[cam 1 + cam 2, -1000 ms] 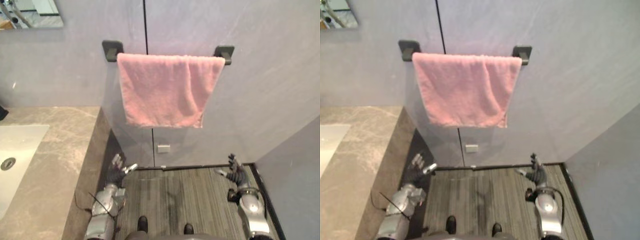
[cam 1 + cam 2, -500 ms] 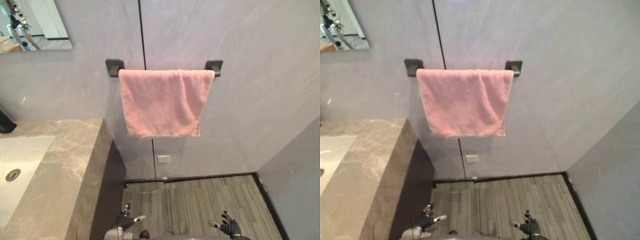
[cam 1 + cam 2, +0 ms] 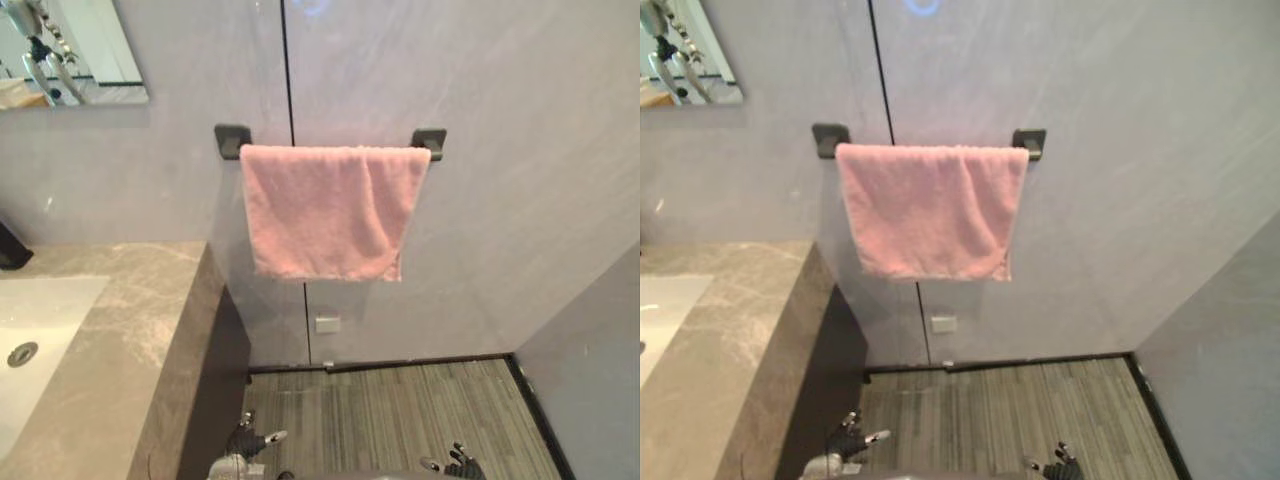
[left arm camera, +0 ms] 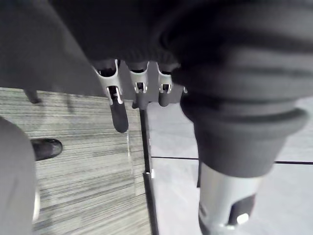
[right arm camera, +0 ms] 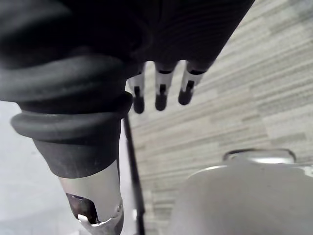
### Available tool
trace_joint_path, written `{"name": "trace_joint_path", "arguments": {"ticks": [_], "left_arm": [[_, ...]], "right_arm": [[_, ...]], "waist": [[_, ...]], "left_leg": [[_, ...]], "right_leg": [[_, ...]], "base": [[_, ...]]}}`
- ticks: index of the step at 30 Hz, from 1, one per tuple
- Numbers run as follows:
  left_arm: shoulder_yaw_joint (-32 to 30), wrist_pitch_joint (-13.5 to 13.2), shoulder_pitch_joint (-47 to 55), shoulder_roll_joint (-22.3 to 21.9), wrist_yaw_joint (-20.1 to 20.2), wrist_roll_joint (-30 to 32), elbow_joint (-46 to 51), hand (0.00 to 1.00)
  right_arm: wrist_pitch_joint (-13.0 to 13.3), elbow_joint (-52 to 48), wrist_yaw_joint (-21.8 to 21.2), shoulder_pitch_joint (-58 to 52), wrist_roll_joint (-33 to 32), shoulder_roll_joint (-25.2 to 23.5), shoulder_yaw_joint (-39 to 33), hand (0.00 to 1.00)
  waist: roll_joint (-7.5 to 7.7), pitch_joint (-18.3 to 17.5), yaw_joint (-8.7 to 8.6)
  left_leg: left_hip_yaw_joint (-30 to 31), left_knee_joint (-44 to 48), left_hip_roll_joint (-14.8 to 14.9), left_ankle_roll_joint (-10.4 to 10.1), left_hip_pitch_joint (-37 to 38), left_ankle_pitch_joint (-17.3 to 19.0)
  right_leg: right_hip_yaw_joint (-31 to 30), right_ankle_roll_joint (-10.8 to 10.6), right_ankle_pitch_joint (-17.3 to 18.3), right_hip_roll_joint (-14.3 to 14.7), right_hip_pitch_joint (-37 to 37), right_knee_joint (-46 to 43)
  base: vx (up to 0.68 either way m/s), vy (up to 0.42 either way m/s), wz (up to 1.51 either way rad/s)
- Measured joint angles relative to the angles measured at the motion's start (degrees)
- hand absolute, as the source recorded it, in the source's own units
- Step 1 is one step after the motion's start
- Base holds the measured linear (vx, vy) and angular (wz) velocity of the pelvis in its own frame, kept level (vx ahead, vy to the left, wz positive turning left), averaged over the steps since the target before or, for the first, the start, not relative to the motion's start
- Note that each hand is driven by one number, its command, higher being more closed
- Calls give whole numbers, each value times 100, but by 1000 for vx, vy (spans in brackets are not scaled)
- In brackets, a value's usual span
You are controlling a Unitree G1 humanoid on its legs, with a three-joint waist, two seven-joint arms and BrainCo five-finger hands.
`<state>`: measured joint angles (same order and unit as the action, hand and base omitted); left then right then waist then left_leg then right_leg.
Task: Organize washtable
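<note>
Pink towel hanging, looking soft, light; I'd pinch lower hem. Below it, I'm dangling left hand, right hand released, empty.

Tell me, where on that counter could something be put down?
The brown stone counter is bare between the white sink and its edge nearest the pink towel. The sink takes the counter's left part. The left hand and right hand hang open low over the striped floor, with free room between them.

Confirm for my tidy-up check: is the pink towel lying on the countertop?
No, the pink towel hangs draped over the dark wall bar, up beside the countertop, not on it.
</note>
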<state>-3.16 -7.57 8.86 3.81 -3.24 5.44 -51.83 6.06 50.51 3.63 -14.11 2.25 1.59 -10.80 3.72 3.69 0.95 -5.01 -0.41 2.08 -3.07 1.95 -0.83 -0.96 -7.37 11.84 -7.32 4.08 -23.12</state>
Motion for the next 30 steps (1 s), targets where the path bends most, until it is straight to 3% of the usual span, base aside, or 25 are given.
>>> {"name": "trace_joint_path", "arguments": {"ticks": [3, 8, 10, 11, 12, 15, 16, 17, 20, 21, 24, 26, 28, 30], "left_arm": [[-33, 30, -60, 0, -64, 15, 10, 0], [-82, 59, -139, -86, -101, 29, 17, 0], [-149, 57, -168, -180, -128, 25, 28, 0], [-148, 50, -204, -196, -191, 19, 21, 0], [-153, 62, -296, -297, -209, 17, 2, 0], [-147, 31, -362, -394, -245, -26, 59, 0], [-156, 24, -391, -432, -270, -49, 92, 0], [-194, 16, -464, -408, -315, -81, 134, 0], [-209, 33, -485, -443, -323, -68, 149, 0], [-208, 48, -488, -472, -319, -50, 142, 0], [-207, 89, -498, -563, -297, -26, 100, 0], [-208, 103, -551, -575, -288, -26, 6, 0], [-214, 101, -553, -505, -285, -26, -57, 0], [-203, 110, -511, -335, -252, 0, -186, 0]], "right_arm": [[-19, -16, 10, -31, -64, -16, 1, 0], [-34, -95, 19, 108, -57, 48, 0, 0], [-36, -246, 26, 226, -55, 59, 79, 0], [-33, -251, 57, 301, -48, 91, 255, 0], [-33, -266, 83, 393, -46, 89, 350, 0], [-39, -271, 142, 510, -35, 124, 501, 0], [-37, -261, 169, 627, -34, 98, 470, 0], [-35, -248, 197, 741, -29, 78, 438, 0], [-37, -249, 269, 861, 18, 103, 385, 0], [-37, -250, 268, 863, 18, 73, 383, 0], [-37, -249, 262, 861, 18, -57, 232, 0], [-39, -226, 261, 793, 14, -194, 68, 0], [-39, -89, 251, 793, 11, -253, -91, 0], [-43, 135, 233, 803, 10, -341, -92, 0]], "waist": [[-33, 28, 18], [-180, 42, 76], [-216, 63, 296], [-235, 68, 292], [-366, 139, 276], [-473, 205, 280], [-410, 257, 292], [-388, 286, 283], [-362, 323, 257], [-358, 329, 230], [-367, 357, 113], [-386, 373, 94], [-331, 377, 11], [-205, 301, -8]], "left_leg": [[427, 485, 120, -56, -410, 184], [838, 411, 353, -79, -762, 156], [893, 370, 400, -207, -873, 62], [1051, 373, 392, -300, -1030, -90], [1347, 365, 431, -350, -1161, -129], [1461, 118, 506, -191, -1425, -164], [1095, -39, 608, 218, -1486, 113], [297, 289, 714, 180, -1757, 88], [-1054, 2134, 708, 203, -1845, 109], [-1262, 2444, 713, 106, -1609, 486], [-1809, 3074, 952, 88, -1306, 1240], [-2067, 3107, 1038, 129, -1043, 1501], [-2158, 2468, 856, 153, -960, 1483], [-2018, 1381, 344, 259, -655, 886]], "right_leg": [[-683, 97, 4, 242, 132, -401], [-854, 256, 103, 532, 126, -426], [-866, 309, 324, 582, 123, -302], [-780, 444, 604, 594, 109, -177], [-474, 438, 670, 666, 116, -215], [271, 652, 772, 677, 310, -432], [568, 810, 699, 619, 353, -354], [926, 970, 603, 488, 412, -294], [1665, 1048, 560, 204, 269, -248], [1945, 1050, 559, 161, 161, -192], [2631, 1058, 554, 95, 40, -160], [3024, 1050, 555, 7, -97, -134], [3111, 870, 509, -12, -138, 1], [2780, 714, 106, 40, -241, 655]], "base": [[38, -62, 67], [-7, -161, 84], [-76, -167, 36], [-128, -199, 76], [-161, -249, 101], [-141, -216, 138], [-148, -219, 140], [-66, -165, 141], [-41, -137, 140], [-58, -53, 125], [-86, 21, 117], [-93, 94, 114], [-98, 117, 86], [-69, 106, 44]]}}
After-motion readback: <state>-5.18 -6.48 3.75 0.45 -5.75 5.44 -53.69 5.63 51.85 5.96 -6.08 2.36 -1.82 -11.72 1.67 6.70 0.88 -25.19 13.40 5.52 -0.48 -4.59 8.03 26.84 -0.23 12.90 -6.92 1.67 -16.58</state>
